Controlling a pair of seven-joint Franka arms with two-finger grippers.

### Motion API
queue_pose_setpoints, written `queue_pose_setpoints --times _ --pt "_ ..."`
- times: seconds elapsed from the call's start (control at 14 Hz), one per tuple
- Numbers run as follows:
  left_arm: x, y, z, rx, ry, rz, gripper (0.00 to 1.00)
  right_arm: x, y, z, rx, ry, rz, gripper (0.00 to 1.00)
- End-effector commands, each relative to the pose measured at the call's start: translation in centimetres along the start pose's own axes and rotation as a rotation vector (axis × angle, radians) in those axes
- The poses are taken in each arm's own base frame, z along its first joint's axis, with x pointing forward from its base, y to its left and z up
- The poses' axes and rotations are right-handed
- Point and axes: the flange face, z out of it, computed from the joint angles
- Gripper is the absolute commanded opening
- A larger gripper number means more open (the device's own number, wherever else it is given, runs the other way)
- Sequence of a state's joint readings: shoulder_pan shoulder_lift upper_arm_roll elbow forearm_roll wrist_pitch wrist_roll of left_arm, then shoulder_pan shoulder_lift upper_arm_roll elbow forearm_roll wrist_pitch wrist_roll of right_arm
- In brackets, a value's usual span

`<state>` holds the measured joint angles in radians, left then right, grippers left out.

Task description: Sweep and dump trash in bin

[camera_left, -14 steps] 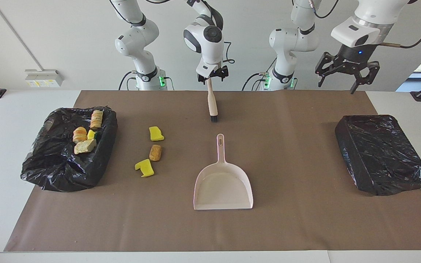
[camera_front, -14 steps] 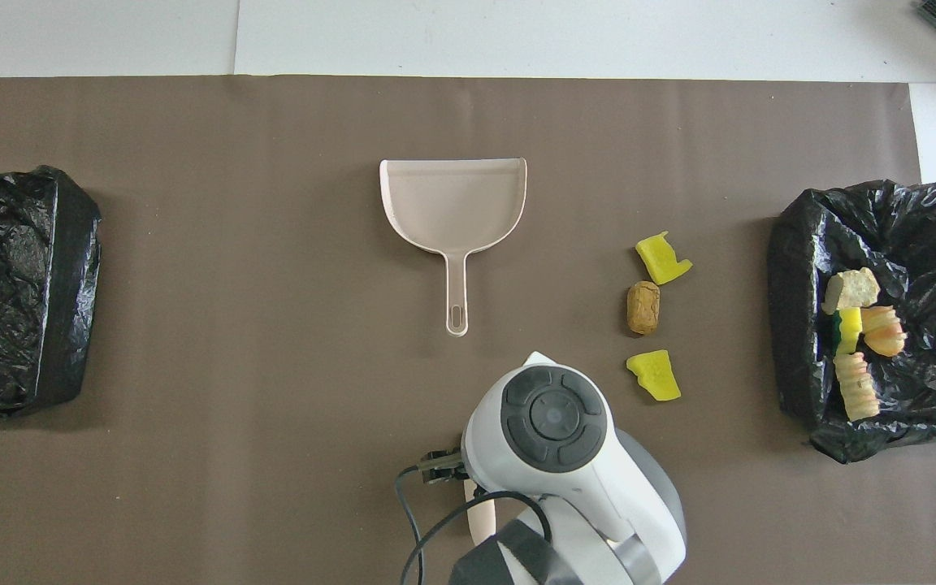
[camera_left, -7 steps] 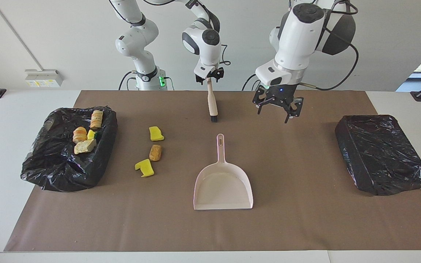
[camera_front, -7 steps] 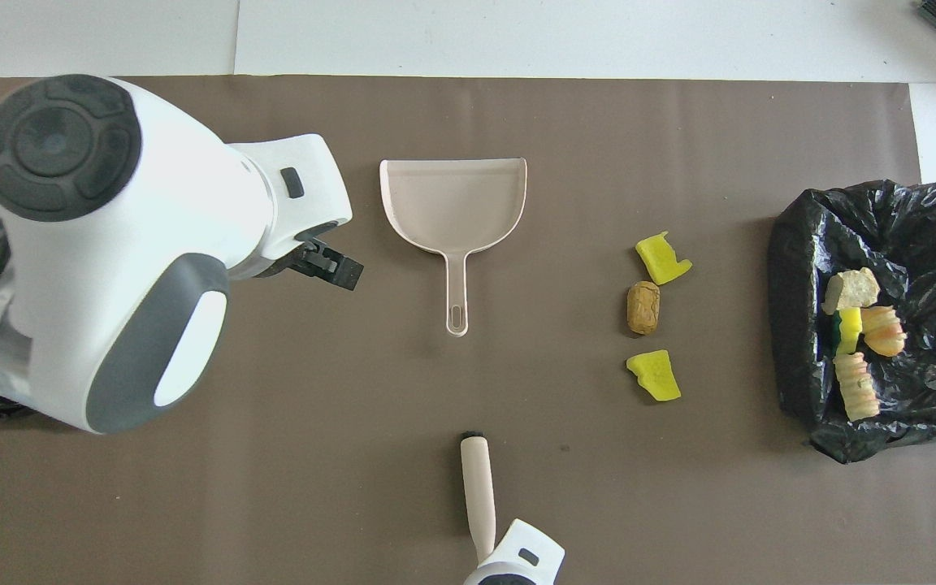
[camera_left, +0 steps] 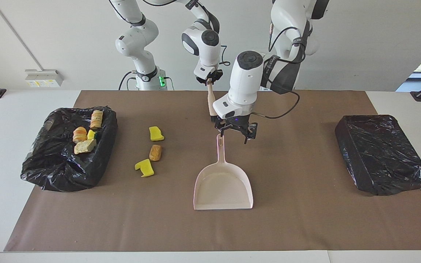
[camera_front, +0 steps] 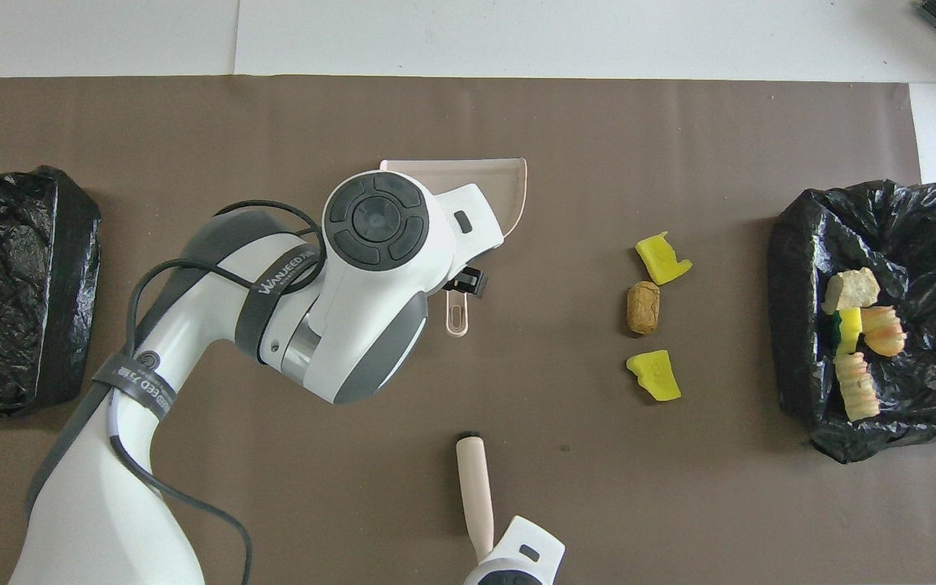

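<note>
Three loose trash chunks lie on the brown mat: a yellow one (camera_left: 155, 133) (camera_front: 661, 258), a tan-brown one (camera_left: 155, 152) (camera_front: 643, 307) and a yellow one (camera_left: 144, 167) (camera_front: 653, 375). Several more chunks (camera_left: 84, 145) (camera_front: 851, 325) lie in the black-lined bin (camera_left: 49, 168) (camera_front: 907, 219) at the right arm's end. The pale pink dustpan (camera_left: 223, 186) (camera_front: 513, 191) lies flat mid-mat, handle toward the robots. My left gripper (camera_left: 234, 133) (camera_front: 468, 283) is open, low over the handle's tip. My right gripper (camera_left: 209, 77) is shut on the brush (camera_left: 212, 104) (camera_front: 474, 496), which hangs bristles down.
A second black-lined bin (camera_left: 380, 153) (camera_front: 13, 276) stands at the left arm's end of the table. In the overhead view the left arm covers much of the dustpan. The brown mat (camera_left: 305, 219) covers most of the white table.
The left arm has swung in from the left arm's end of the table and come down over the dustpan's handle. The right gripper has barely moved and still holds the brush.
</note>
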<state>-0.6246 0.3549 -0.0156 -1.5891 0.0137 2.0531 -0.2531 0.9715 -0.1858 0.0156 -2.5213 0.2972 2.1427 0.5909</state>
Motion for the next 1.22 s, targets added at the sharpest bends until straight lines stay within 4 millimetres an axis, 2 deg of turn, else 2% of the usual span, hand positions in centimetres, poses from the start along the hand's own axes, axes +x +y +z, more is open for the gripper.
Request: queue_pose_setpoints --times 0.0,0.07,0.21,0.29,0.43,0.57,0.72,0.86,1.0,1.07,1.15 --pt "-1.2 2.2 2.2 0.014 0.013 -0.041 1.00 1.7 0.8 -0.6 0.028 0.010 0.002 0.00" --pt "-1.6 2.8 3.2 0.006 0.028 -0.071 1.00 2.6 1.1 -1.7 0.041 0.024 0.015 0.00" --pt "-1.6 2.8 4.6 0.003 0.036 -0.113 1.00 4.7 2.8 -4.6 0.025 0.024 0.040 0.00" --pt "-1.5 2.9 6.2 0.008 0.022 -0.136 1.00 5.8 4.4 -5.8 -0.003 0.036 0.045 0.00" --pt "-1.2 2.3 6.5 0.004 0.033 -0.189 1.00 7.5 7.5 -8.0 -0.013 0.053 0.053 0.00" --pt "-0.9 1.9 6.6 0.003 0.044 -0.208 0.87 8.8 11.6 -9.5 -0.046 0.028 0.062 0.00" --pt "-0.7 1.9 8.5 0.005 0.035 -0.211 0.81 9.6 15.8 -10.9 -0.051 0.030 0.056 0.00" --pt "-0.5 2.0 8.6 -0.002 0.051 -0.223 0.81 10.4 18.0 -11.7 -0.082 0.048 0.070 0.00" --pt "-0.6 2.2 8.6 -0.003 0.052 -0.220 0.76 12.3 19.9 -12.8 -0.126 0.069 0.095 0.00" --pt "-0.6 2.2 8.6 -0.002 0.050 -0.220 0.72 13.3 20.8 -13.4 -0.140 0.081 0.106 0.00" --pt "-0.7 2.2 8.6 0.000 0.045 -0.218 0.61 14.6 22.0 -14.1 -0.165 0.094 0.115 0.00"
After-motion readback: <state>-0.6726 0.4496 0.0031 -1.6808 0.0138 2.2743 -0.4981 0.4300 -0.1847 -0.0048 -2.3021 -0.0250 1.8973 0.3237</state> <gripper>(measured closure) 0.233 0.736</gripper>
